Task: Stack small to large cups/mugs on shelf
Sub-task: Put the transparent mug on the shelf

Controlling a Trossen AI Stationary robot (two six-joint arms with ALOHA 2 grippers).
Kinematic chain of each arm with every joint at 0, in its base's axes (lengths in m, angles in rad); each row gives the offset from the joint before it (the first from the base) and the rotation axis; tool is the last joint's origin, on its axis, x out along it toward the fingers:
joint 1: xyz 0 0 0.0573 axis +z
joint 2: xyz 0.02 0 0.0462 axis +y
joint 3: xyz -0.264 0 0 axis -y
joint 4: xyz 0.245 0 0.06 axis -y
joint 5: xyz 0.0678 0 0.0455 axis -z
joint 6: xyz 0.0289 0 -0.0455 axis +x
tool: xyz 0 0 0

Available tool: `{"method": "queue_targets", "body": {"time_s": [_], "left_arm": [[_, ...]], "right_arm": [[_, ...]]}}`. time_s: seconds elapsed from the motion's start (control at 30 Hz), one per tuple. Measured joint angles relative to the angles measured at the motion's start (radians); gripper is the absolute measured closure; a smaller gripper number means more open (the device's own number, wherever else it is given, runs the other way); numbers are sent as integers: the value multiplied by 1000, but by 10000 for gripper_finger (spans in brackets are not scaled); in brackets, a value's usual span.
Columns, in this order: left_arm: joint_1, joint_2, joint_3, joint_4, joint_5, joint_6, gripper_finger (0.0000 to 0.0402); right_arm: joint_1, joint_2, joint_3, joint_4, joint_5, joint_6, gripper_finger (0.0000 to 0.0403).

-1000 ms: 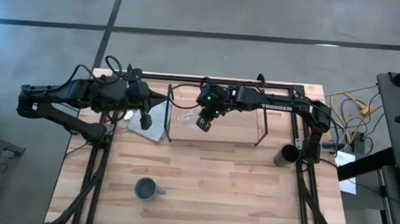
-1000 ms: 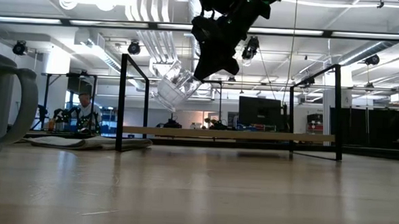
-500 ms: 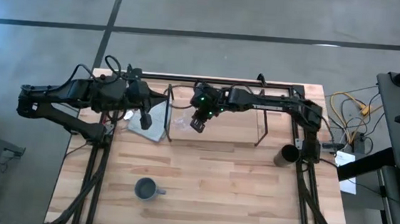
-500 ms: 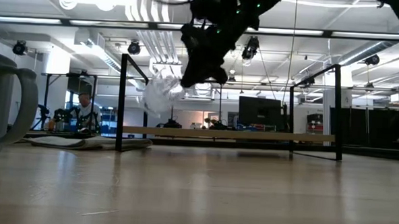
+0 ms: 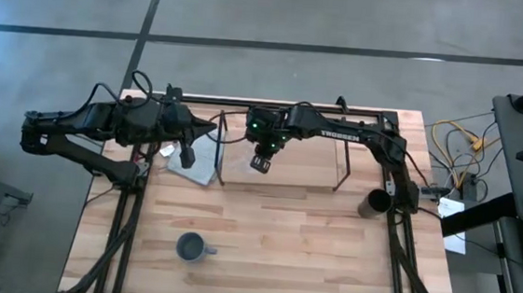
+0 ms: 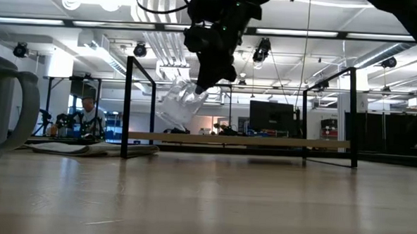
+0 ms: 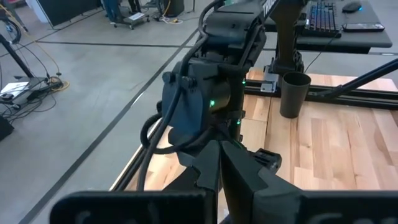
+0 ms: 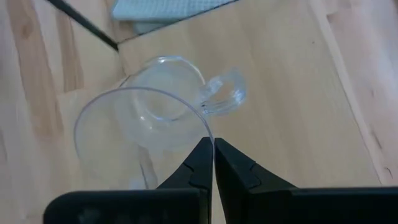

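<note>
Right now your right gripper point(image 6: 209, 80) hangs above the left end of the shelf point(image 5: 283, 172), its fingers point(image 8: 200, 163) pinched shut on the rim of the clear cup point(image 8: 146, 134). In the right wrist view the glass wall sits between the two dark fingers, and the cup dangles tilted, mouth toward the camera and handle out to one side, because you hold it by one point on the lip rather than around the body. In the low view the clear cup point(image 6: 179, 103) is only just above the board, so it is carried, not set down. Judging from that, you are mid-placement of the smallest vessel, and the left end looks like the start of the small-to-large row; you will want it levelled before release, since a tilted glass let go onto wood could tip or roll against the wire end frame. The blue-grey mug point(image 5: 191, 247) stands alone on the table's near side, and the dark cup point(image 5: 374, 203) waits at the right edge by the right arm's base; neither is on the shelf yet. Your left gripper point(image 5: 187, 153) idles over the grey cloth point(image 5: 203, 157) beside the shelf, its jaws drawn together on nothing.
</note>
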Motion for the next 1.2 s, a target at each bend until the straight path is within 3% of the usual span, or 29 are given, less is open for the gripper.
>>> {"method": "queue_targets", "body": {"time_s": [0.47, 0.7, 1.2], "left_arm": [[0, -3, 0, -1, 0, 0, 401], [0, -3, -1, -1, 0, 0, 401], [0, -3, -2, -1, 0, 0, 401]], "right_arm": [[-2, 165, 281, -150, 3, -57, 394], [-2, 174, 296, -201, 53, -79, 394], [-2, 176, 298, -158, 51, -127, 394]]}}
